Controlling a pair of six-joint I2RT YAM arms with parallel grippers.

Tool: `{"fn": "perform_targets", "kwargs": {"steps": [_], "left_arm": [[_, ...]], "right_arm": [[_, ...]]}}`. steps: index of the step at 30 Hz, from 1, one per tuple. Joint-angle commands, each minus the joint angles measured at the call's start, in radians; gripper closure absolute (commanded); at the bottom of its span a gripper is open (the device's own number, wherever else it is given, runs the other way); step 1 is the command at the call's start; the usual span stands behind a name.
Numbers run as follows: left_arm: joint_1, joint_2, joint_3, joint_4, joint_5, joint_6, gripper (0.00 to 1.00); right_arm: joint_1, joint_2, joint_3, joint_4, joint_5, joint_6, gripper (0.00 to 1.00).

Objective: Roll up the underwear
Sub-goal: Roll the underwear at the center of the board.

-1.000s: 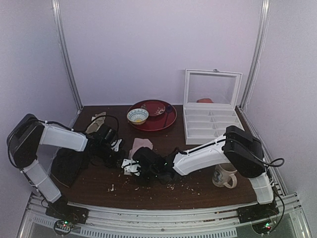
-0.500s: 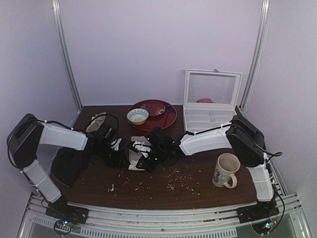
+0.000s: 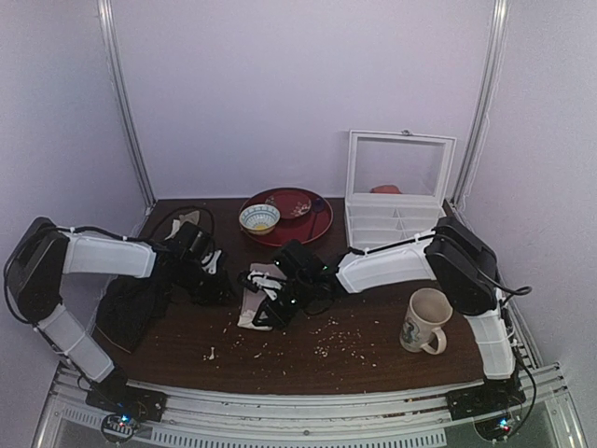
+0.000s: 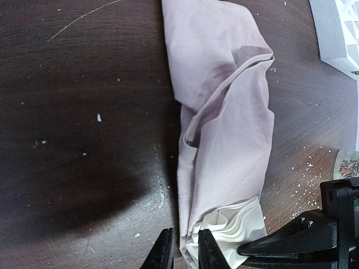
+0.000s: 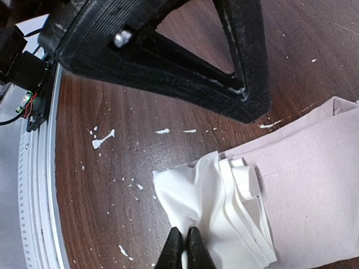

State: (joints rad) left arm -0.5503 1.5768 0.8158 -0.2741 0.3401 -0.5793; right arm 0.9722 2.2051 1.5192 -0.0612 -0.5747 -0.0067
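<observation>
The underwear (image 3: 254, 297), pale pink and folded into a long strip, lies on the dark table. Its bunched white waistband (image 5: 224, 207) is at the near end. My right gripper (image 5: 184, 252) is shut on a corner of the waistband; in the top view it (image 3: 266, 308) sits at the strip's near end. My left gripper (image 4: 183, 255) is nearly closed and empty. In the top view it (image 3: 222, 287) is just left of the strip.
A mug (image 3: 424, 322) stands at the right. A white compartment box (image 3: 396, 219) is at the back right. A red plate (image 3: 308, 219) and a bowl (image 3: 258, 218) are behind. A black cloth (image 3: 126, 313) and a beige cloth (image 3: 182, 229) lie at the left. Crumbs (image 3: 336, 336) dot the table.
My right gripper moved the waistband only slightly, then came back a little toward the near edge. My left arm shifted slightly left and back.
</observation>
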Motion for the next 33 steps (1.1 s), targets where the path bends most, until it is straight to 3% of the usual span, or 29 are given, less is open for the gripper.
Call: {"fn": "perform_targets", "kwargs": {"steps": [1,15,24,33], "left_arm": [[0.005,-0.014,0.015,0.028,0.022,0.0,0.78],[0.005,-0.004,-0.06,0.183,0.137,-0.03,0.82],[0.005,0.0,-0.073,0.2,0.152,-0.029,0.82],[0.005,0.077,-0.067,0.264,0.219,-0.025,0.82]], "right_arm": [[-0.01,0.023,0.01,-0.021,-0.058,0.046,1.0],[-0.066,0.079,0.013,0.035,-0.158,0.18,1.0],[-0.103,0.118,0.033,0.062,-0.258,0.282,1.0],[-0.107,0.108,0.027,0.032,-0.242,0.254,1.0]]}}
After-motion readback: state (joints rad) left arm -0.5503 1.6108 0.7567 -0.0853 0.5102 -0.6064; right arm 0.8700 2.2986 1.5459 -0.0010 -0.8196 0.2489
